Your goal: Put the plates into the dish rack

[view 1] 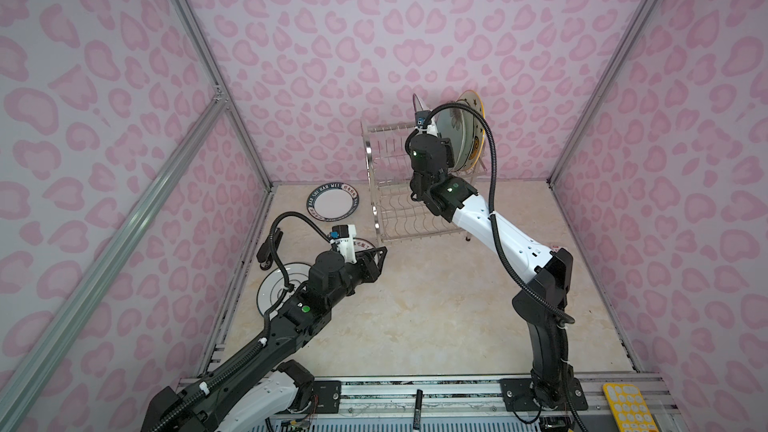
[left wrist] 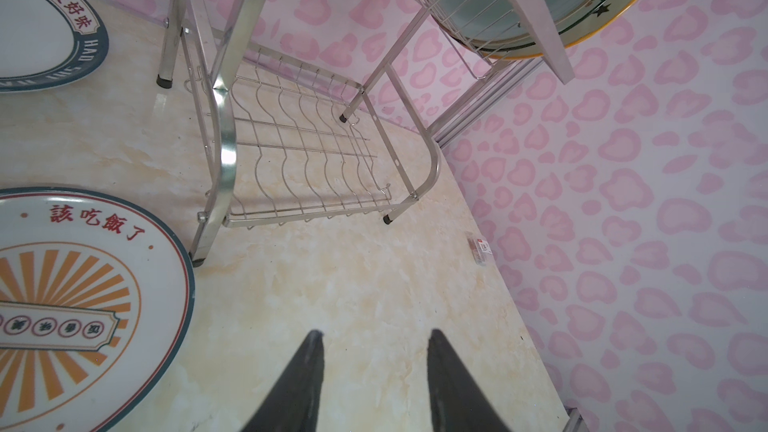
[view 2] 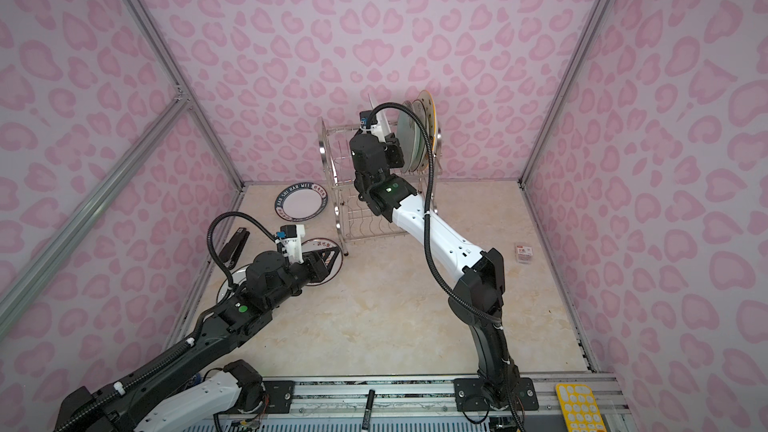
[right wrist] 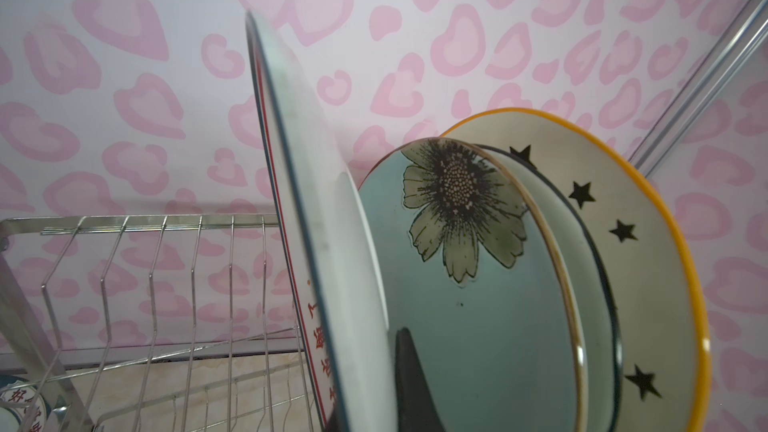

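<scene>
dish rack [left wrist: 226, 151]: shiny steel, with looped tube side frames. Thin straight slot wires form the upper tier and wavy wires the lower. It stands on small dark feet.
table [view 1: 415, 305]: smooth beige surface with a marble pattern, under the dish rack.
right gripper [right wrist: 370, 371]: clamped on the held plate's rim above the rack's upper tier. One dark tapered finger [right wrist: 409, 384] presses the plate's back; the other is hidden behind it.
held plate [right wrist: 328, 218]: round and glazed, with a plain white back, a teal edge line and red lettering on the face. It stands on edge, slightly tilted, in the rack's upper tier just beside the teal plate. Whether its lower rim rests on the wires cannot be told.
teal plate [right wrist: 469, 326]: glossy pale teal with a printed flower, upright in the rack's upper tier.
white plate [right wrist: 594, 292]: dark-edged, upright between the teal plate and the star plate.
star plate [right wrist: 648, 268]: cream with black stars and an orange rim, at the upper tier's right end.
left gripper [left wrist: 374, 332]: jaws parted with nothing between the black pointed fingers. It hangs over bare table in front of the rack's left frame.
sunburst plate [left wrist: 83, 284]: flat, with orange rays and a teal rim, just beside the rack's front-left foot.
navy-lettered plate [view 1: 332, 205]: flat, left of the rack's rear leg.
black-ringed plate [view 1: 270, 292]: flat, well apart from the rack and partly under the left arm.
</scene>
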`<state>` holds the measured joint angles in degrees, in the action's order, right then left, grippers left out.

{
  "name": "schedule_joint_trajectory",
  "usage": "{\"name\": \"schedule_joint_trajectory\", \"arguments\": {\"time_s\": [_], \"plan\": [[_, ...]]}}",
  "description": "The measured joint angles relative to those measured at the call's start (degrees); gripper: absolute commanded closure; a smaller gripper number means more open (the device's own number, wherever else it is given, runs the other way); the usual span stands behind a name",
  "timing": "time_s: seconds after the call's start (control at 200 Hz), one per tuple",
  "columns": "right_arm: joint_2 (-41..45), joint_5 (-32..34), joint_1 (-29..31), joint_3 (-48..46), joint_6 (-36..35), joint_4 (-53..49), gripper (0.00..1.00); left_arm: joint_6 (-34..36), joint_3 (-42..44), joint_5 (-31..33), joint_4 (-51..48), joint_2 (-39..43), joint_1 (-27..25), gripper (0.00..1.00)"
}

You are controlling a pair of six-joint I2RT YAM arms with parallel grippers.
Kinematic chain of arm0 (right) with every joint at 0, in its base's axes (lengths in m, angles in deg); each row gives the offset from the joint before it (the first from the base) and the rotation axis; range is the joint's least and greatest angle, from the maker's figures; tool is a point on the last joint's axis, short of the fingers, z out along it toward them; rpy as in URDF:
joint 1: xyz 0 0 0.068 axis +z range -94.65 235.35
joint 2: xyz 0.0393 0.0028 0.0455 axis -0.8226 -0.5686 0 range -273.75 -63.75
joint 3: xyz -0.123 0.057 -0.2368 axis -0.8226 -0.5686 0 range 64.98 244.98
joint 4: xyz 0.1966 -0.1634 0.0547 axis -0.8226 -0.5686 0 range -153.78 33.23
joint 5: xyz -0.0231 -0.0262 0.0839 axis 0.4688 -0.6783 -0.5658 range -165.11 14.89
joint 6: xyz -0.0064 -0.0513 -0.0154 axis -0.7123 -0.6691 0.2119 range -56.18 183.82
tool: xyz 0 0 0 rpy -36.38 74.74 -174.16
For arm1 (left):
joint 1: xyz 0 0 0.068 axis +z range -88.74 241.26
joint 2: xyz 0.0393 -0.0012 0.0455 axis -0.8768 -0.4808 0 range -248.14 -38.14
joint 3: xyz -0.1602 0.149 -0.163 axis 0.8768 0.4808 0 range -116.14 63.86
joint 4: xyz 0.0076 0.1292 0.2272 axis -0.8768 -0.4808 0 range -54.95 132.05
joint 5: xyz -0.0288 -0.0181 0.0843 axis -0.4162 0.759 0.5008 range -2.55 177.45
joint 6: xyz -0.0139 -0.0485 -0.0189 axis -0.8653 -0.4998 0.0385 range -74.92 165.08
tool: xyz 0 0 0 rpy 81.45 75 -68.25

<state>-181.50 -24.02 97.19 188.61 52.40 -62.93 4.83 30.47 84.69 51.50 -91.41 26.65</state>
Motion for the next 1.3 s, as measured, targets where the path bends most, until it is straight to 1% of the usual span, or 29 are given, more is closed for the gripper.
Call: {"name": "schedule_joint_trajectory", "arguments": {"time_s": [0.755, 1.3], "plan": [[-0.22, 2.03, 0.07, -0.13, 0.31, -1.44, 1.0, -0.02, -0.07, 0.0, -0.37, 0.04, 0.0, 0.57], [-0.07, 1.38, -0.04, 0.81, -1.92, 0.2, 1.0, -0.02, -0.07, 0.0, -0.39, 0.04, 0.0, 0.57]]}}
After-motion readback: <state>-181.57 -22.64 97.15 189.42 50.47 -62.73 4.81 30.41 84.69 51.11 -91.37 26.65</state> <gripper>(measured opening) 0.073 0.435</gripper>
